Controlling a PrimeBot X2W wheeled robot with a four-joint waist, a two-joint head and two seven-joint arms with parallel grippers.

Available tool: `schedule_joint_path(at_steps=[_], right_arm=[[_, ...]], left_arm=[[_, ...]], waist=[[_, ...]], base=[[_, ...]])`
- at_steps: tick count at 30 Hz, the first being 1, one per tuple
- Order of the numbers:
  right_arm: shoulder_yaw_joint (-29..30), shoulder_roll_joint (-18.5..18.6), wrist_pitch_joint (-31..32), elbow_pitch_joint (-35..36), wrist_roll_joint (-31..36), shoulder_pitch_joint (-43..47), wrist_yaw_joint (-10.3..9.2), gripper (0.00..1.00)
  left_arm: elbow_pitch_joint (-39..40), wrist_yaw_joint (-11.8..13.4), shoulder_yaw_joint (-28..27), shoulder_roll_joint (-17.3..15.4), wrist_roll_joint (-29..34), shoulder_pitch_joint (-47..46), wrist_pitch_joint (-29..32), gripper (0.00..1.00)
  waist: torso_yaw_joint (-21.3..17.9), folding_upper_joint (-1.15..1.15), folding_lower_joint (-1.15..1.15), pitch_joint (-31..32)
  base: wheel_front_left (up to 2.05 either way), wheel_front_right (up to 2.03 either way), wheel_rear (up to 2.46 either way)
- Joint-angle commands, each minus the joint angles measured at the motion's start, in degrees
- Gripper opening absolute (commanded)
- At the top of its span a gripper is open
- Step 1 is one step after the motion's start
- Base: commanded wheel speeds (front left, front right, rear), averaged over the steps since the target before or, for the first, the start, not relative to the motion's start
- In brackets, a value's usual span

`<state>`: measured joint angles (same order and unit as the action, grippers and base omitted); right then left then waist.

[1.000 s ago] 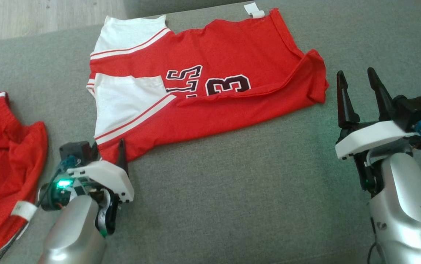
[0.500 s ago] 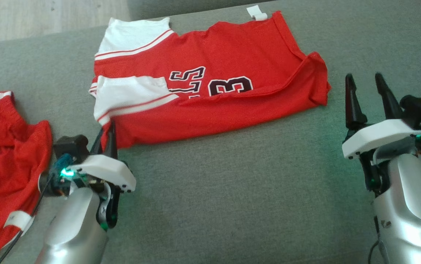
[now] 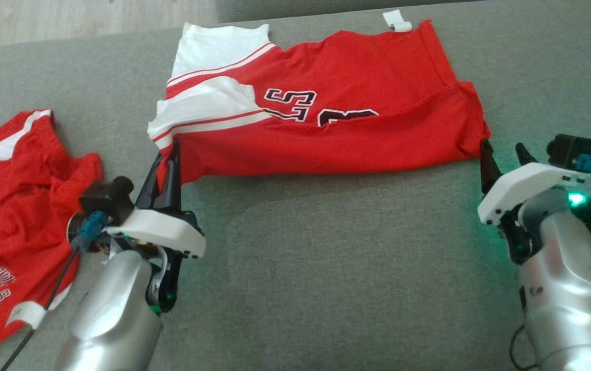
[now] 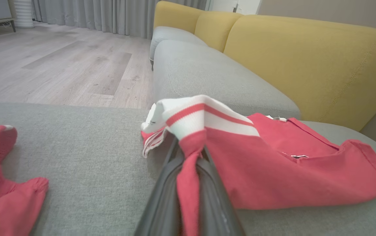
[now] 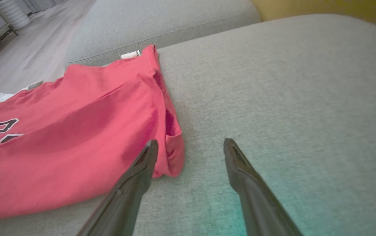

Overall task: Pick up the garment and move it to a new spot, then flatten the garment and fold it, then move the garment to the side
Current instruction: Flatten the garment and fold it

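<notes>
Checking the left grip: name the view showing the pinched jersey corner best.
Left wrist view: the left gripper clamps the jersey corner close up. Head view shows it smaller; right wrist view, the jersey's other end.

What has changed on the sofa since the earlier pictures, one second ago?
The left tool closed on the near left corner of the jersey and lifted it. The right tool, open, came closer to its right corner. The red shorts stayed put.
</notes>
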<state>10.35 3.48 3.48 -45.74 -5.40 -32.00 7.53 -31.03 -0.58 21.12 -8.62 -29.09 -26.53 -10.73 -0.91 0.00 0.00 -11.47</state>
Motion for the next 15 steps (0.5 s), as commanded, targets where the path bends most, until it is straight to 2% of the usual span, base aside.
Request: schedule_joint_path(at_steps=[1, 8, 13, 14, 15], right_arm=[[-1.4, -0.6, -0.1, -0.6, -1.3, -3.3, -0.04, 1.00], [-0.2, -0.6, -1.1, -10.6, -1.5, -8.9, -0.04, 1.00], [2.4, -0.6, 0.1, -15.6, 2.9, -11.6, -0.04, 1.00], [2.9, -0.6, 0.2, -16.4, 3.4, -12.1, -0.04, 0.48], [3.2, -0.6, 0.3, -17.0, 4.0, -12.6, -0.04, 0.20]], left_arm=[[2.1, -0.2, -1.3, -1.1, 0.5, -1.8, -0.6, 0.00], [1.8, -0.5, 0.9, -1.2, 2.0, -2.7, -0.1, 0.00], [1.2, -0.5, 2.1, -1.6, 2.8, -3.1, 0.5, 0.00], [1.1, -0.5, 2.2, -1.7, 2.8, -3.2, 0.6, 0.00], [0.9, -0.5, 2.3, -1.8, 2.9, -3.3, 0.7, 0.00]], waist=[[0.7, 0.00, 0.00, -0.4], [2.7, 0.00, 0.00, -2.3], [3.3, 0.00, 0.00, -3.0], [3.4, 0.00, 0.00, -3.0], [3.4, 0.00, 0.00, -3.0]], base=[[0.00, 0.00, 0.00], [0.00, 0.00, 0.00], [0.00, 0.00, 0.00], [0.00, 0.00, 0.00], [0.00, 0.00, 0.00]])
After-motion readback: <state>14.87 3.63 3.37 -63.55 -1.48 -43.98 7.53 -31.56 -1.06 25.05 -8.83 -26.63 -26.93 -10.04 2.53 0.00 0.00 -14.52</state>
